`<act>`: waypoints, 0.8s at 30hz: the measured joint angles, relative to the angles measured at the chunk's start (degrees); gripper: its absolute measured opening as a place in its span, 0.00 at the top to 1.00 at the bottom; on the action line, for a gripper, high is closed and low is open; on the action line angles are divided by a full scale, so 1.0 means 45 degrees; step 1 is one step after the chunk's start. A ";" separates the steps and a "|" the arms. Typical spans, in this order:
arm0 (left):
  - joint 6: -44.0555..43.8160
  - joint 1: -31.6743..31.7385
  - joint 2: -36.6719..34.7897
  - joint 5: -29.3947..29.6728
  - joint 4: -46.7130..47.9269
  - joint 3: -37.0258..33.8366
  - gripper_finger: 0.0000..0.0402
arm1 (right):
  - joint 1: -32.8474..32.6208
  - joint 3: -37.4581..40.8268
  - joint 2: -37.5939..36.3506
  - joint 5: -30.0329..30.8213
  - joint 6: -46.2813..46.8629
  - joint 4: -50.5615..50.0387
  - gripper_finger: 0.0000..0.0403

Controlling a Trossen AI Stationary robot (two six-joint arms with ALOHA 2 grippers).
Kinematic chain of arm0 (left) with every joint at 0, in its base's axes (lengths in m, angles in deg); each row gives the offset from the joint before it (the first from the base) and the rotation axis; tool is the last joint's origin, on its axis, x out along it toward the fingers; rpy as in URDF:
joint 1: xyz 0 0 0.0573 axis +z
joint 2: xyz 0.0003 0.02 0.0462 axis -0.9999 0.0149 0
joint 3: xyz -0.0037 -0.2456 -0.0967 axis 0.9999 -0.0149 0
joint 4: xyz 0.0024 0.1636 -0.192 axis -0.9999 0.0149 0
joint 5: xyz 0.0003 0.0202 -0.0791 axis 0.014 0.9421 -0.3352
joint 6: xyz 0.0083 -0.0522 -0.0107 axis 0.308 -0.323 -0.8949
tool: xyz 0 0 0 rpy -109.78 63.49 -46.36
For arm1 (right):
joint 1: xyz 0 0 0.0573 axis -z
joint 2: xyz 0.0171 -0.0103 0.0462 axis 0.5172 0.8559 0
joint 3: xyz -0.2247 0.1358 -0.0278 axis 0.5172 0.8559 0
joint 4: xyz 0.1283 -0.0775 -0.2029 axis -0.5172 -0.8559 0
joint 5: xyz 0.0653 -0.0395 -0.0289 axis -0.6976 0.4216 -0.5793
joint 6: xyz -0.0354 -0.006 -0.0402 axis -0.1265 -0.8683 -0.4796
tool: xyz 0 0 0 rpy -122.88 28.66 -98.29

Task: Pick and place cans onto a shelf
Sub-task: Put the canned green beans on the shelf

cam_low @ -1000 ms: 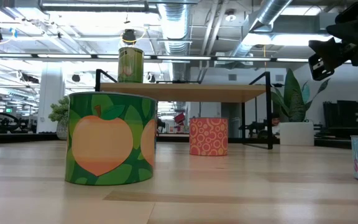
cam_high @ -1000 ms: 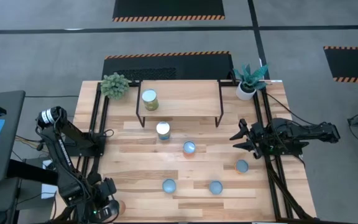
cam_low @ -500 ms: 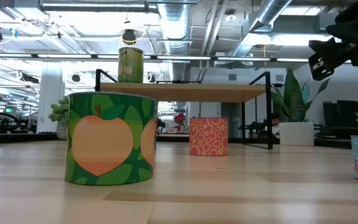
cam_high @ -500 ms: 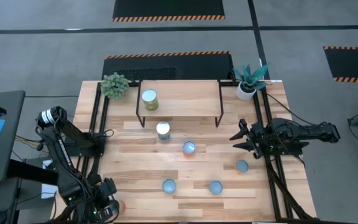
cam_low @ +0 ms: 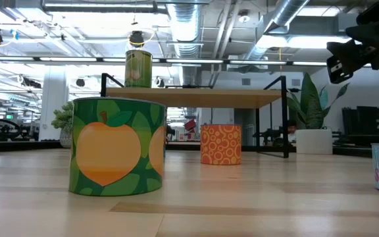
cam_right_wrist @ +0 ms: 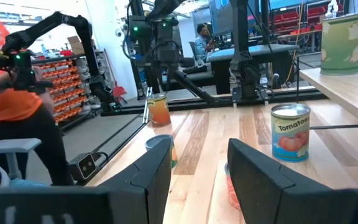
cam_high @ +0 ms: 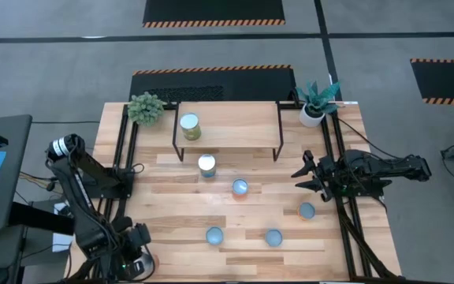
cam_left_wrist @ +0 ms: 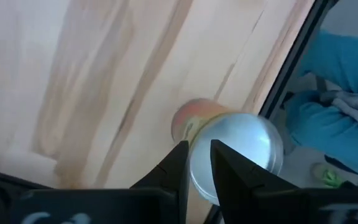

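Observation:
My left gripper is at the table's near left corner, shut on an orange-labelled can with a shiny silver top. This can also shows in the right wrist view. One green can stands on the light-wood shelf at the far side. Several more cans stand on their bases on the tabletop in front of the shelf, among them one near the shelf and one near the front. My right gripper waits open and level at the table's right edge, holding nothing. My left gripper pinches the can at the edge of its silver top between its two fingers, which slant steeply down from above. The can tilts under them, its orange side showing beyond the top. I cannot tell whether its base is clear of the table.
A small bushy plant and a plant in a white pot stand at the shelf's two ends. Black frame rails run along both table sides. A person in orange stands beyond the table's near side.

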 joint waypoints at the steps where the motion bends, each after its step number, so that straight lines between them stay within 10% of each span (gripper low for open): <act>1: 0.0261 0.0080 0.0000 0.0213 0.0115 0.0183 0.87 | -0.0004 0.0000 0.0000 0.0000 -0.0001 0.0001 0.55; 16: 0.7531 0.2016 -0.0710 0.8589 0.2315 0.1978 0.87 | -0.0004 0.0000 0.0000 0.0005 -0.0015 0.0039 0.55; 24: 0.9868 0.3378 -0.2060 1.0470 0.2282 0.1978 0.87 | -0.0004 -0.0002 0.0000 0.0005 -0.0015 0.0058 0.55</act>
